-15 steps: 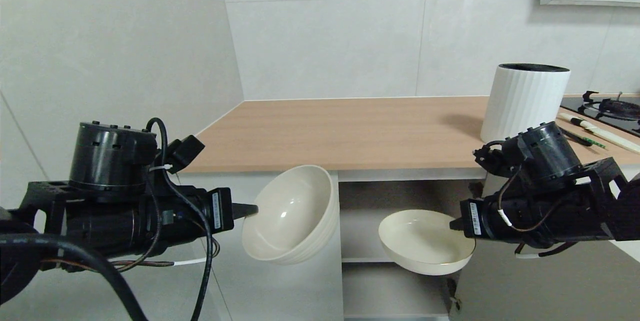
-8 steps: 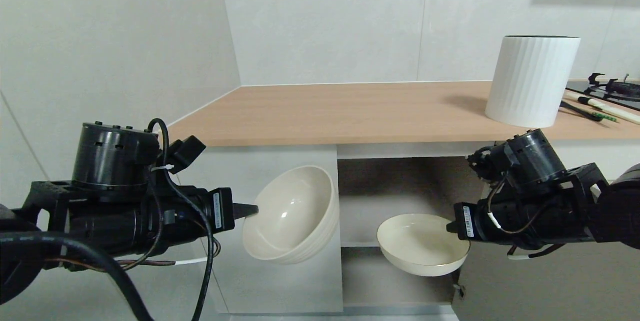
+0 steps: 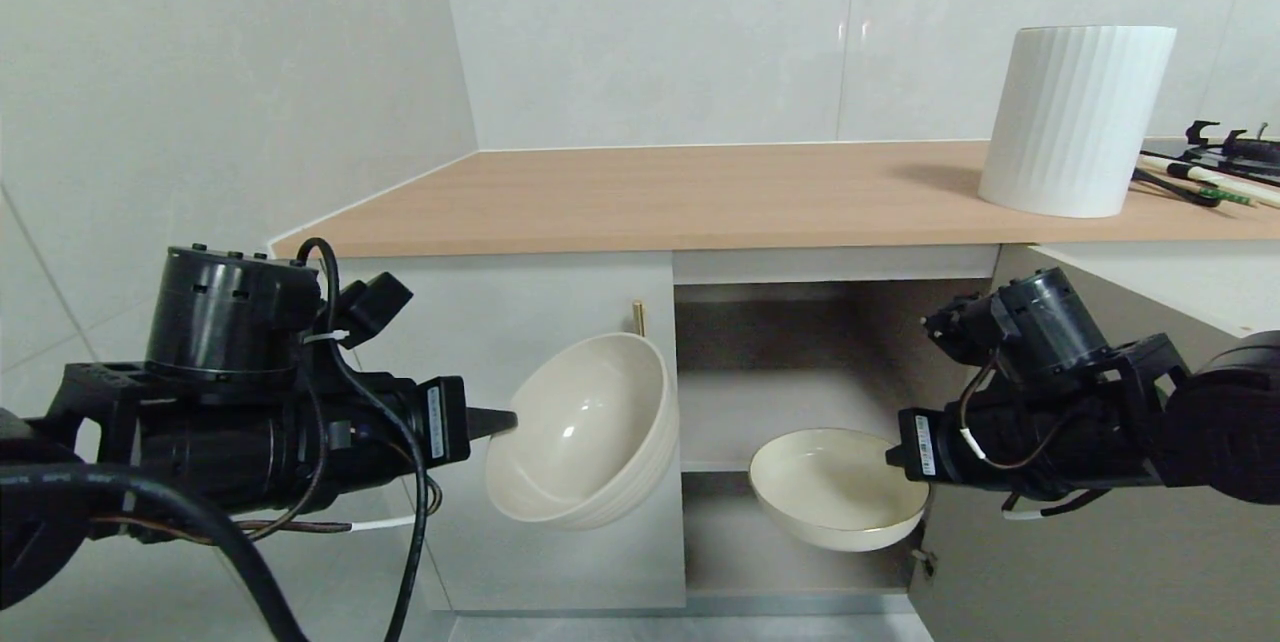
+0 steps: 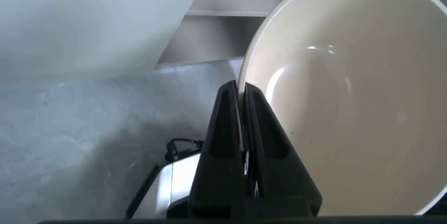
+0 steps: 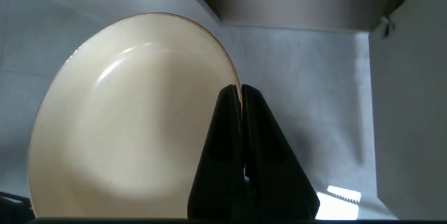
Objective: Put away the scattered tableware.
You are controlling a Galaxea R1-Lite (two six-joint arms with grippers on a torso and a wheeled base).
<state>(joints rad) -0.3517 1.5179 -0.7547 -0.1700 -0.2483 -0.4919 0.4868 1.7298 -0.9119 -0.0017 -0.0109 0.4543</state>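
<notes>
A cream deep bowl and a cream shallow dish with a thin gold edge hang in the air before the open cabinet, each pinched by its rim. The left claw is clamped on the bowl's lip and the right claw is clamped on the dish's edge. The bowl is tipped on its side with its glossy, clean hollow facing out, in front of the closed door on the cabinet's left, just below that door's brass knob. The dish is held nearly level at the cabinet's mouth, about level with the inner shelf; whether it has crossed the threshold cannot be told. Both pieces look empty, smooth and unchipped, and the bowl's outer wall is faintly ribbed. By the look of it, the job is mid-course: two pieces are in hand at the storage place, but neither is set down on the shelf yet. Above the cabinet the wooden tabletop carries a ribbed white canister. Beyond the canister, farther to the cabinet's right, lie a few long utensils, too small to tell apart, which may also be waiting to be stowed.
</notes>
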